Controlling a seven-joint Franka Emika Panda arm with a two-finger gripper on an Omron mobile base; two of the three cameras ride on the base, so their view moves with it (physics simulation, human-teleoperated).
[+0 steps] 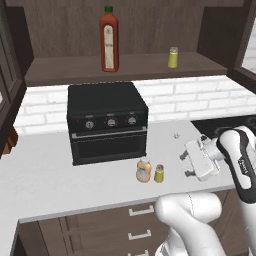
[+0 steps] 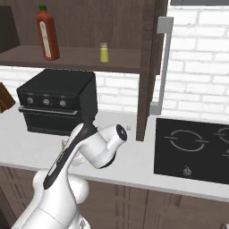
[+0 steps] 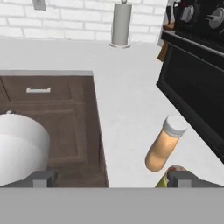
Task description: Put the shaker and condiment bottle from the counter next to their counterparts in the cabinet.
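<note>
Currently, in the left base view, the condiment bottle and the shaker stood upright, just beside each other, on the surface in front of the black toaster oven. The tool was positioned to their right, near them but apart, pointed towards them. On the cabinet shelf above stood the counterparts: the tall red bottle and a second shaker, well apart.

In the right base view, the arm covered most of both items on the surface; the red bottle and second shaker remained visible on the shelf, with a cooktop to the right.

In the hand view, the two fingertips stood wide apart with nothing between them. The condiment bottle lay just beyond the right-hand fingertip, the shaker a sliver at its base.

Risk: because the two items stood so close, a closing finger could strike the neighbour and topple it. An off-centre approach could push the squat bottle towards the oven rather than capture it.
</note>
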